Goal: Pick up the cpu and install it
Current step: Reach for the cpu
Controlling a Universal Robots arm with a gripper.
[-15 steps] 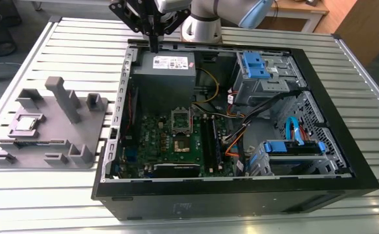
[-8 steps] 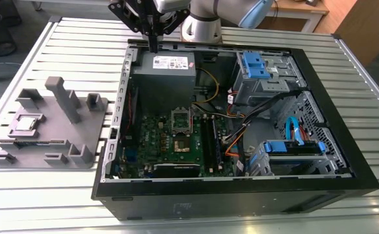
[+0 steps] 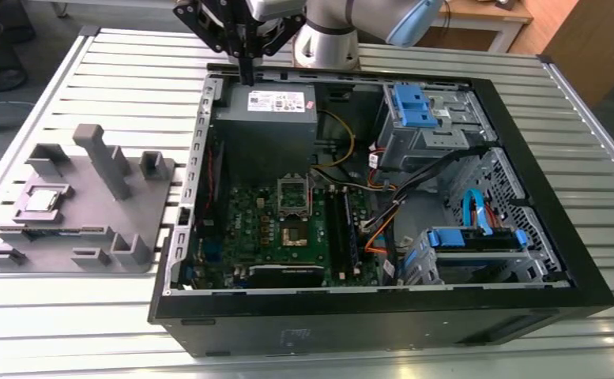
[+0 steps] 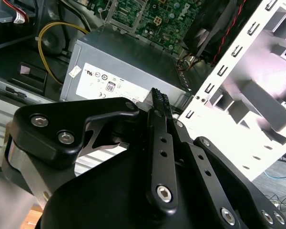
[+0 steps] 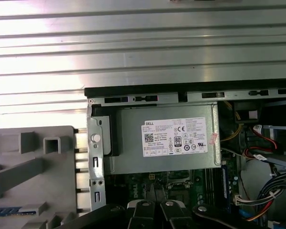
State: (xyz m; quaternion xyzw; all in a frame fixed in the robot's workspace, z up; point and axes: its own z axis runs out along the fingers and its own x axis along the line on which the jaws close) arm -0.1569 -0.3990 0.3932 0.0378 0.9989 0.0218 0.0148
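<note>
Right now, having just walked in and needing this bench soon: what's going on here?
A robot arm is working over an open computer case on the table. Its gripper hangs shut and empty above the power supply at the case's far edge. The cpu lies in the grey holder outside the case, on the exterior view's left, not yet picked up. No cpu has been installed on the motherboard.
</note>
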